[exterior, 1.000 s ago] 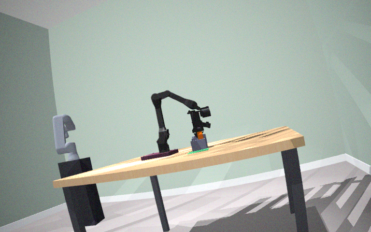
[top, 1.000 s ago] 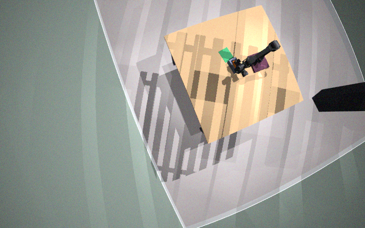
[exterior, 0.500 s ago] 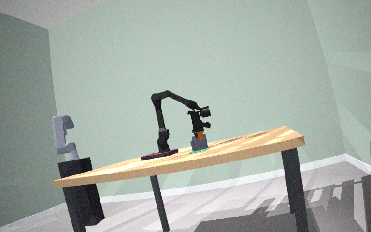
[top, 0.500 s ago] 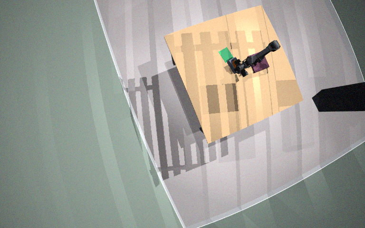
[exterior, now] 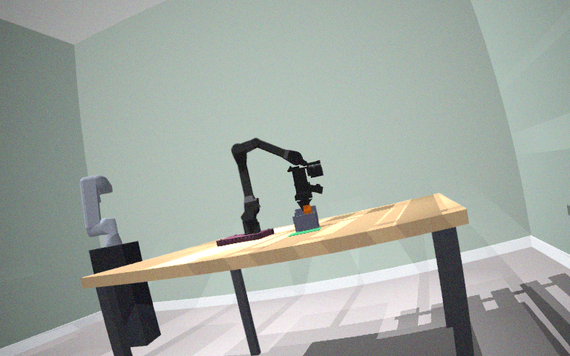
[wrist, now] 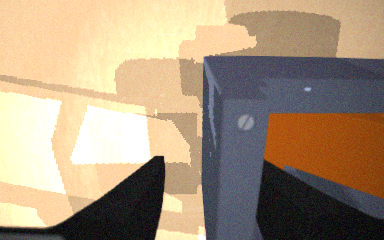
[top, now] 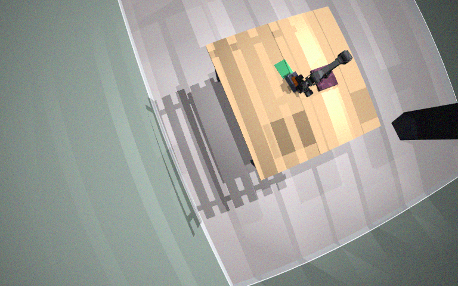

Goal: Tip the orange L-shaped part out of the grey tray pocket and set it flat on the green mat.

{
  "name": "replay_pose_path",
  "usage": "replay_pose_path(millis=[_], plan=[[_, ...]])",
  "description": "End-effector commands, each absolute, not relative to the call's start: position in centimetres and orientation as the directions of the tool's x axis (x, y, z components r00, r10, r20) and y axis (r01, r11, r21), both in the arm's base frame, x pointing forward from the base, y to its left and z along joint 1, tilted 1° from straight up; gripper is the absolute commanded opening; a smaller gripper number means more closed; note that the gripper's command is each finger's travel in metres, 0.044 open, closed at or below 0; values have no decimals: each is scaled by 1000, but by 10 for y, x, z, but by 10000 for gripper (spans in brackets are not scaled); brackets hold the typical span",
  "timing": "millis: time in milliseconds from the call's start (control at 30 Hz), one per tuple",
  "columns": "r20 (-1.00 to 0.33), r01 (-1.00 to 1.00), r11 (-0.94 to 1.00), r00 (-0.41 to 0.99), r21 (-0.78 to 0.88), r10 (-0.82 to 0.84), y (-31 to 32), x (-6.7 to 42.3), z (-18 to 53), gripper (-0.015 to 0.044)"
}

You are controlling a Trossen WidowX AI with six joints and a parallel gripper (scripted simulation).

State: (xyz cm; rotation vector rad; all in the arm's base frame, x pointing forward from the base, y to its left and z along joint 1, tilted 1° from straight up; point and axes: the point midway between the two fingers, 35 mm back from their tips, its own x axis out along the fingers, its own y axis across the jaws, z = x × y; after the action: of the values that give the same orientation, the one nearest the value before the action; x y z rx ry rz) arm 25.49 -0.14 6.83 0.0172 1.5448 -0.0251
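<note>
The gripper (exterior: 307,205), partly spread and holding nothing, points down over the tray (exterior: 305,222). One finger (wrist: 310,210) lies over the orange part (wrist: 325,145); the other (wrist: 125,200) hangs outside the tray wall. The part's end juts above the tray rim, beside the mat (top: 282,68).

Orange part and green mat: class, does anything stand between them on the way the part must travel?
Only the grey tray's own wall: the orange part must first be lifted clear of the pocket. The green mat lies right beside the tray, bare in the top view. The gripper is directly over the part.
</note>
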Motion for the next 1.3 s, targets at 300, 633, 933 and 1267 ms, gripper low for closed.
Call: replay_pose_path(millis=[300,633,933,1267], plan=[[-999,31,999,31,-8,-9,-12,252,162,180],[-998,33,999,56,-6,-8,-11,255,162,180],[-998,33,999,56,-6,-8,-11,255,162,180],[-999,146,989,54,-1,-9,-16,256,163,259]])
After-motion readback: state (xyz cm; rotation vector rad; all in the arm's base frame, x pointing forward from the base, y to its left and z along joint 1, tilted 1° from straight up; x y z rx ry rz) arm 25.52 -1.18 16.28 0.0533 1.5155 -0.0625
